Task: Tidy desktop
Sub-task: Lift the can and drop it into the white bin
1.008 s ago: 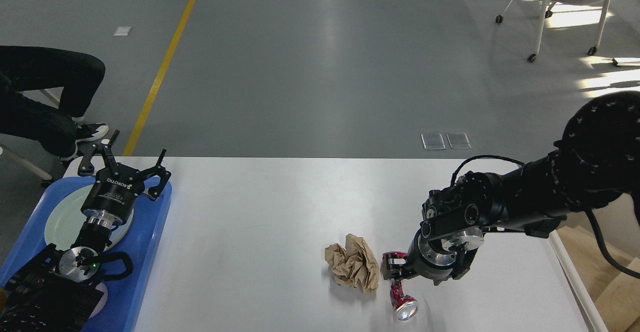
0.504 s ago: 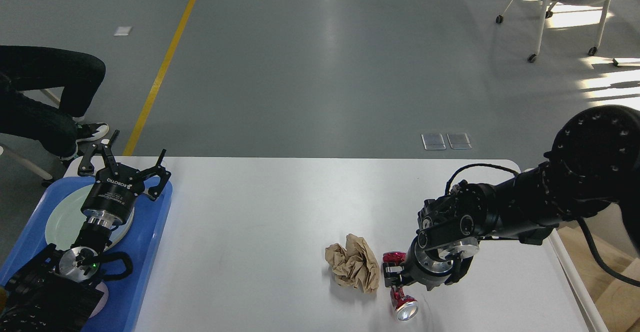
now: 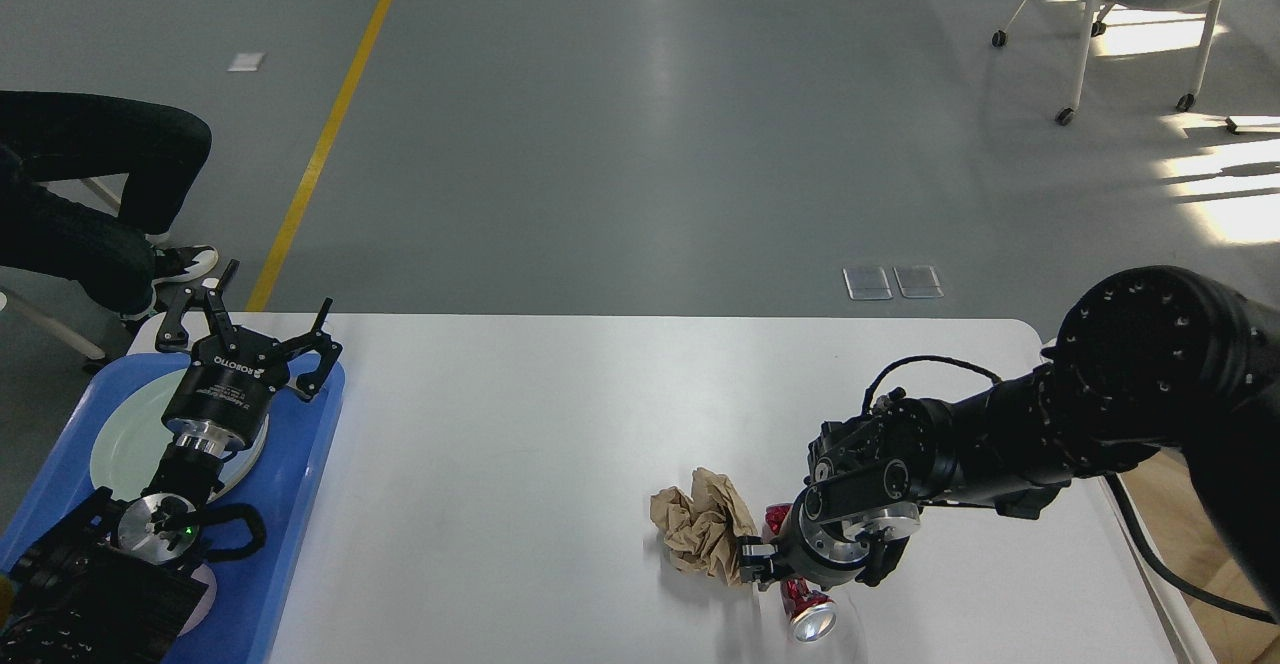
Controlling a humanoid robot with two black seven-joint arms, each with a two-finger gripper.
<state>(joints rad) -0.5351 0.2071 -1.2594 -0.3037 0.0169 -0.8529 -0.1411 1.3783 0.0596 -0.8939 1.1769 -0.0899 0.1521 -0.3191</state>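
Observation:
The desktop (image 3: pixel 520 444) is a white tabletop with rounded corners. A crumpled ball of brown paper (image 3: pixel 703 534) lies on it near the front, right of the middle. A red drink can (image 3: pixel 806 610) lies on its side just right of the paper, its silver end toward me. My right gripper (image 3: pixel 760 556) points down and left, low over the table astride the can, at the paper's right edge. Its fingers are dark and partly hidden. My left gripper (image 3: pixel 250 316) is open and empty above the blue tray.
A blue tray (image 3: pixel 300 504) with a pale green plate (image 3: pixel 125 444) sits at the table's left end under my left arm. A seated person's legs (image 3: pixel 90 194) are beyond the left corner. A white bin with brown cardboard in it stands off the table's right edge.
My right arm has moved left and lower, bringing its gripper from over the can down around it. The left arm, the paper and the can have not moved.

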